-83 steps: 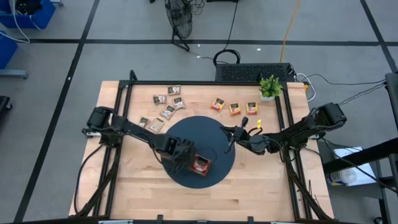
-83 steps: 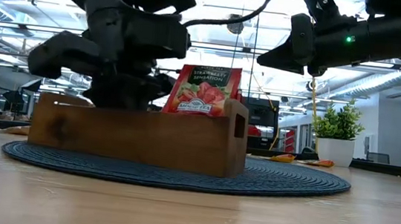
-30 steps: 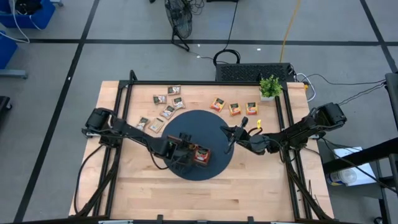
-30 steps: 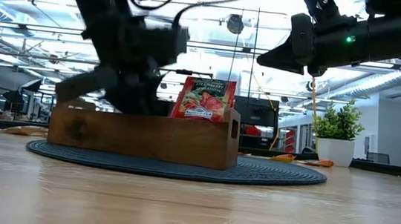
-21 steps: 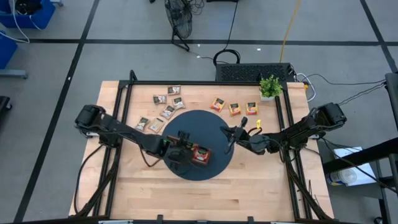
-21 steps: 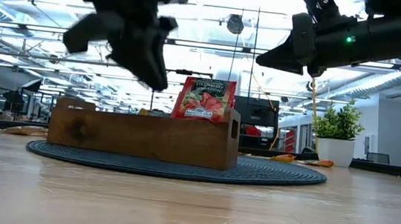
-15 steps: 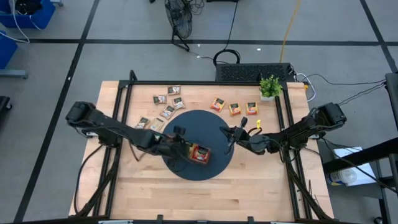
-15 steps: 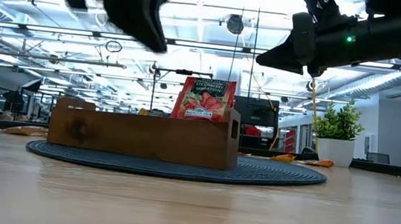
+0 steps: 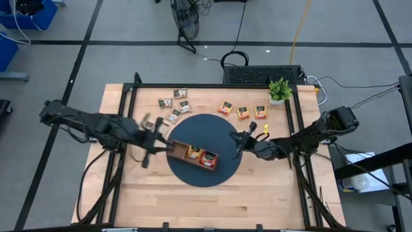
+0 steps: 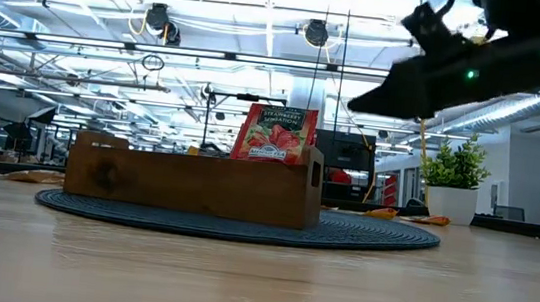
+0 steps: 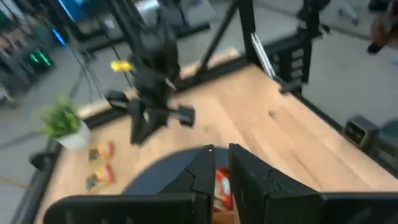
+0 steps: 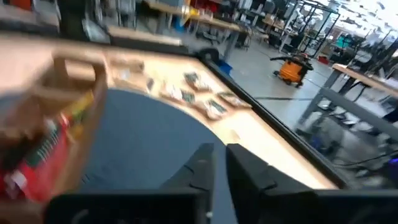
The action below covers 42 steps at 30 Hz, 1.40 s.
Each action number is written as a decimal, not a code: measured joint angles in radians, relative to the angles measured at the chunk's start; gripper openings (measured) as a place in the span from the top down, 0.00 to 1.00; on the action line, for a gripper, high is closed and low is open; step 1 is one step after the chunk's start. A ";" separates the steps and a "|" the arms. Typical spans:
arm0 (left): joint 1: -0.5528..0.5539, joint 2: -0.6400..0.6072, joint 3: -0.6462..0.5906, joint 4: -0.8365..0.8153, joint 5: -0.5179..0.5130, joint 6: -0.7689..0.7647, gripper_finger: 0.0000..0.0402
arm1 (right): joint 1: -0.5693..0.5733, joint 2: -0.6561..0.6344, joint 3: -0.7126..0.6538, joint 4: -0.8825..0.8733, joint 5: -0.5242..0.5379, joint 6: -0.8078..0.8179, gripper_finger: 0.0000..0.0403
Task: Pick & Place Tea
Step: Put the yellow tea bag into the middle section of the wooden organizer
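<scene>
The wooden tray [image 9: 178, 151] [image 10: 196, 184] lies on a round dark mat [image 9: 219, 132]. A red tea sachet [image 9: 207, 158] [image 10: 277, 134] stands upright in one end compartment, and an orange one [image 9: 192, 153] sits in the compartment beside it. Loose brown sachets [image 9: 172, 109] and orange sachets [image 9: 243, 112] lie flat on the table beyond the mat. My left gripper [image 9: 166, 143] [image 11: 221, 165] hovers left of the tray, shut, with nothing in it. My right gripper [image 9: 236, 145] [image 12: 217, 162] hangs over the mat's right edge, shut, with nothing in it.
A small green potted plant [image 9: 279, 90] [image 10: 455, 181] stands at the table's far right corner. Black frame rails [image 9: 129, 96] run along the table's left, right and far sides. Bare wood [image 9: 212, 200] lies between the mat and the near edge.
My left gripper has risen from the tray and drawn back toward the table's left edge, tipping from pointing down to nearly level. It leaves the low view. The tray and its sachets have shifted slightly toward the table's far side. My right gripper has turned a little in place.
</scene>
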 joint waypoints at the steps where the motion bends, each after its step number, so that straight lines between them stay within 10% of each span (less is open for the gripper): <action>1: 0.005 -0.036 -0.029 0.026 -0.001 0.004 0.87 | -0.011 0.000 0.016 -0.051 0.000 -0.015 0.88; 11: 0.033 -0.174 -0.146 0.079 -0.097 0.003 0.87 | -0.325 0.035 0.431 -1.295 -0.254 0.194 0.49; 20: 0.033 -0.164 -0.147 0.080 -0.097 0.004 0.87 | -0.514 0.038 0.432 -1.277 -0.519 -0.049 0.44; 42: 0.033 -0.164 -0.147 0.080 -0.097 0.004 0.87 | -0.691 0.170 0.396 -1.263 -0.555 -0.214 0.45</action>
